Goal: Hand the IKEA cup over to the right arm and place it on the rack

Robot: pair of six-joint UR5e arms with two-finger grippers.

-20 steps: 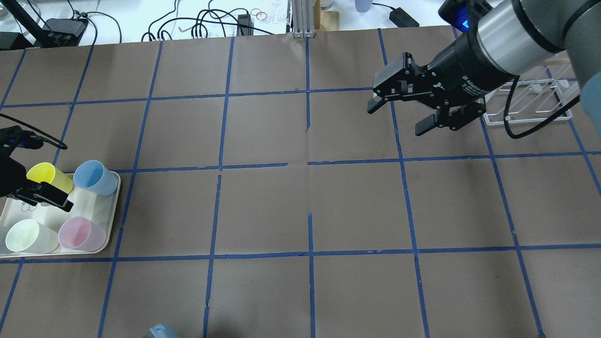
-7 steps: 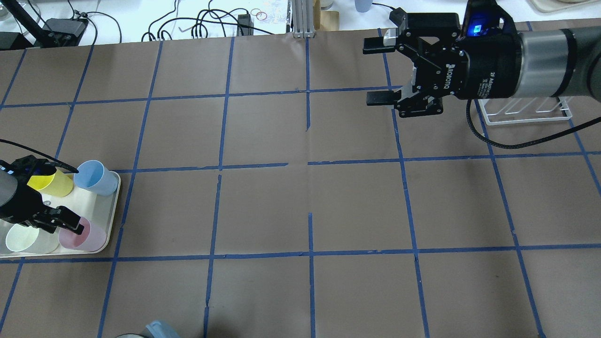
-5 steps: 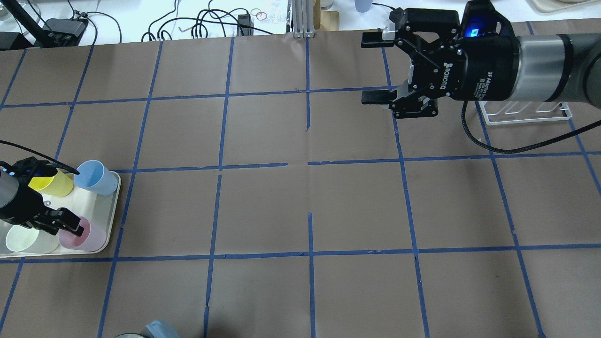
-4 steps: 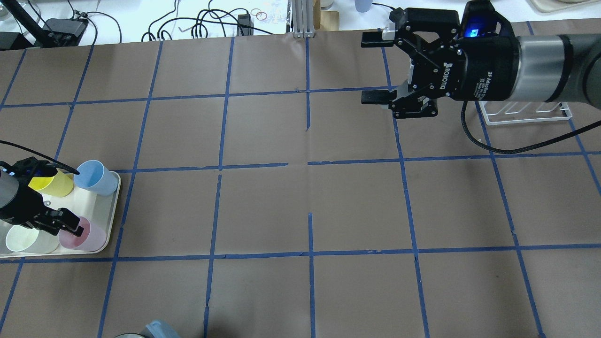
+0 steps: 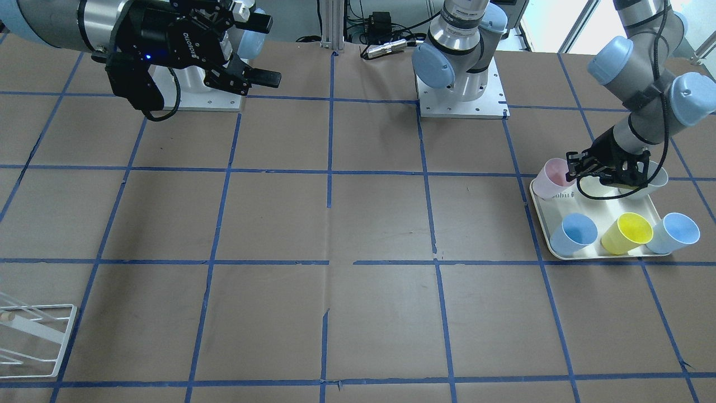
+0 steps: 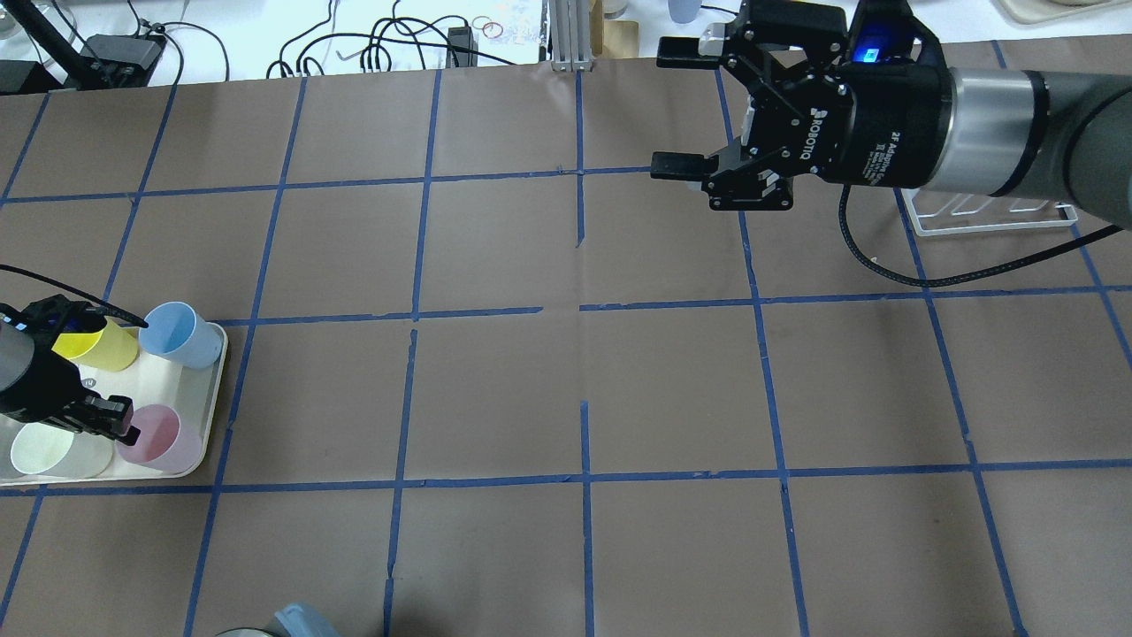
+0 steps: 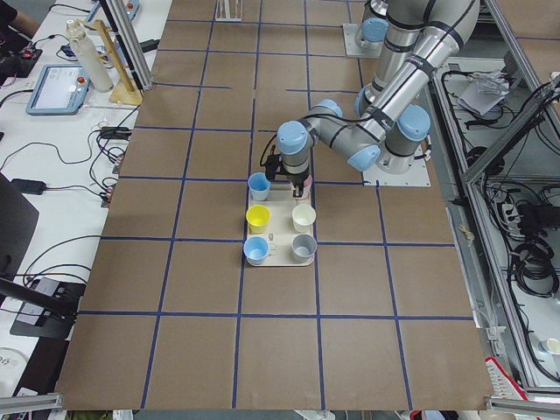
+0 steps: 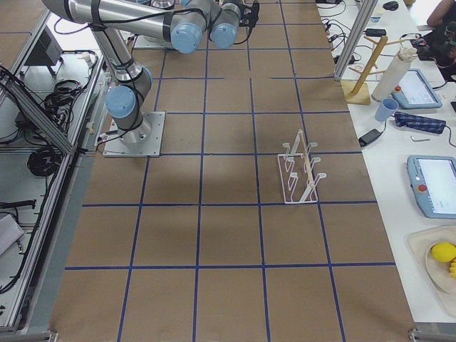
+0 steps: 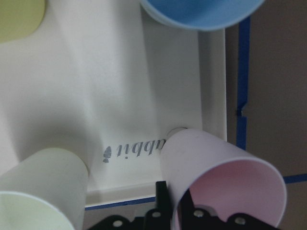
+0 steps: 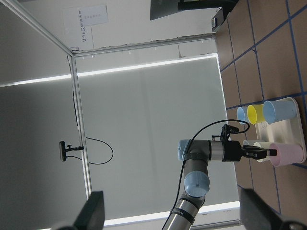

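The pale pink IKEA cup stands at the near right corner of the cream tray. It also shows in the front view and the left wrist view. My left gripper is shut on its rim wall, one finger outside the cup. My right gripper is open and empty, held level above the far middle of the table and pointing towards my left side; it also shows in the front view. The white wire rack stands behind the right arm, far right.
The tray also holds a yellow cup, a blue cup and a cream-white cup; a grey cup shows in the left side view. Blue tape lines cross the brown table. Cables and clutter lie beyond the far edge.
My left gripper moved from the yellow cup to the pink cup and closed on its rim. My right gripper turned level and moved left, away from the rack.
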